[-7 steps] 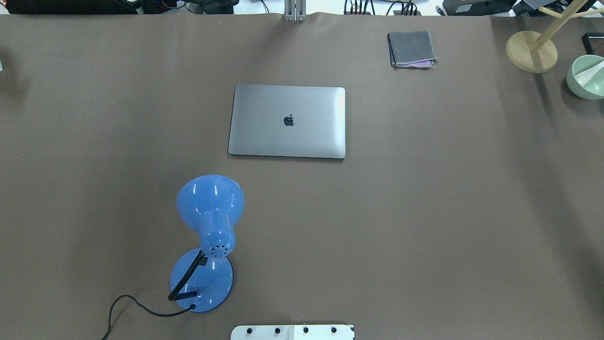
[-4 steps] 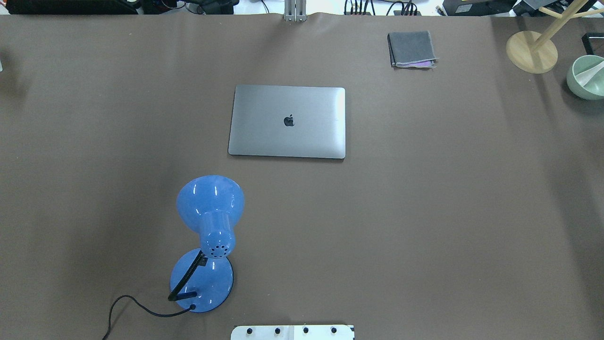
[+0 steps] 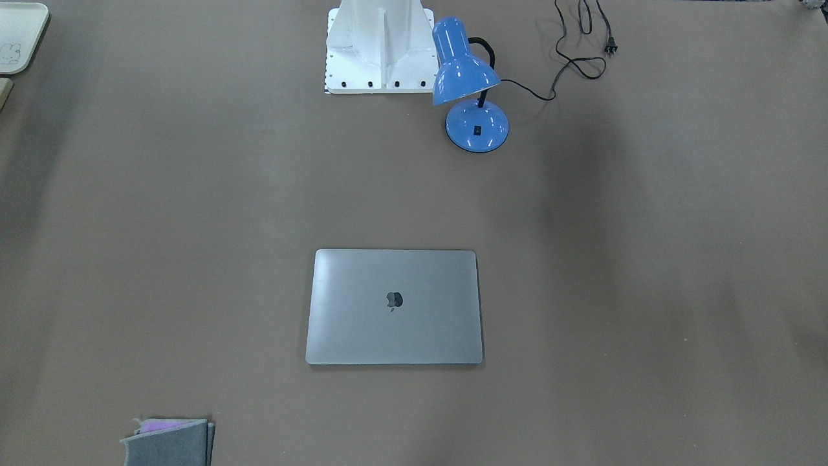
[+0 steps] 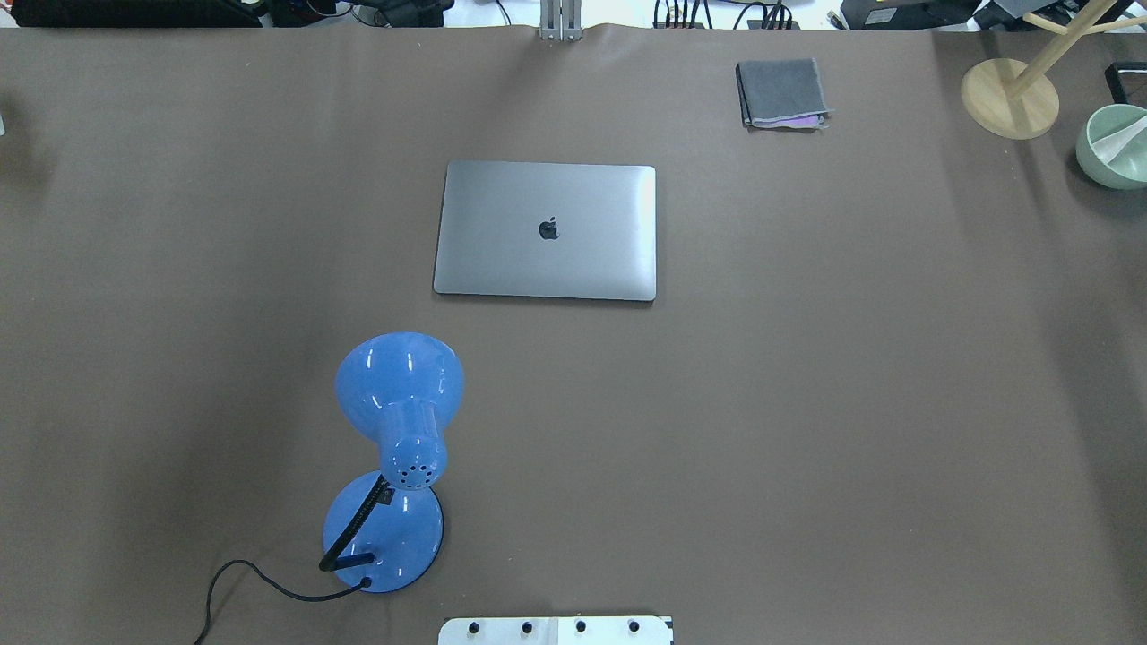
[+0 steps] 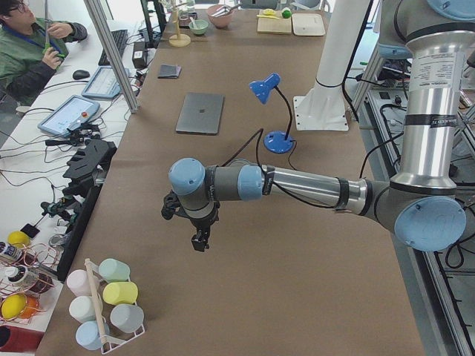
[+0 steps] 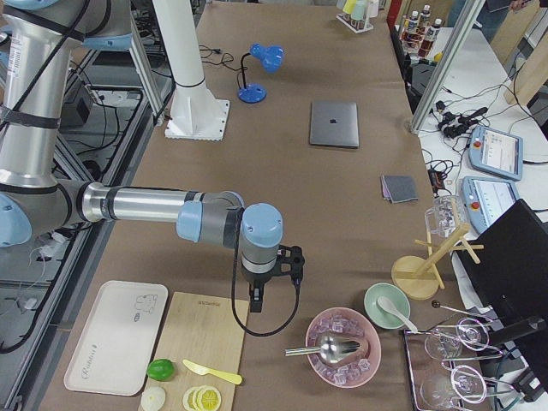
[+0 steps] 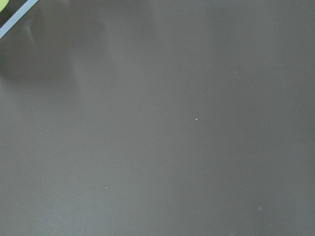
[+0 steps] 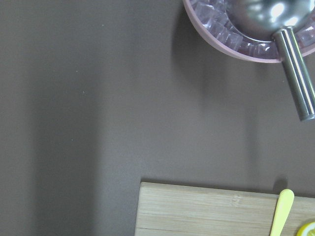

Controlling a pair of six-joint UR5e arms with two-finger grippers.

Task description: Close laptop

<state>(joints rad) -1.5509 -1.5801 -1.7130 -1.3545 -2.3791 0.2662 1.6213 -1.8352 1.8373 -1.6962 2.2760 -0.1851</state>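
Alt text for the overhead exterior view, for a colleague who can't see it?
A silver-grey laptop lies closed, logo up, centred on the brown table. A blue desk lamp stands nearer the robot, on its left; a folded grey cloth lies at the far right.

Silver-grey laptop [image 4: 545, 260] with dark logo [image 4: 548, 229], blue lamp [image 4: 399, 385], brown table [image 4: 806, 376], grey purple-edged cloth [image 4: 781, 90].

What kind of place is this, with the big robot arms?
Probably a robot testing lab. A left arm and a right arm reach over one long table, and a person sits beside it at a desk with a control tablet.
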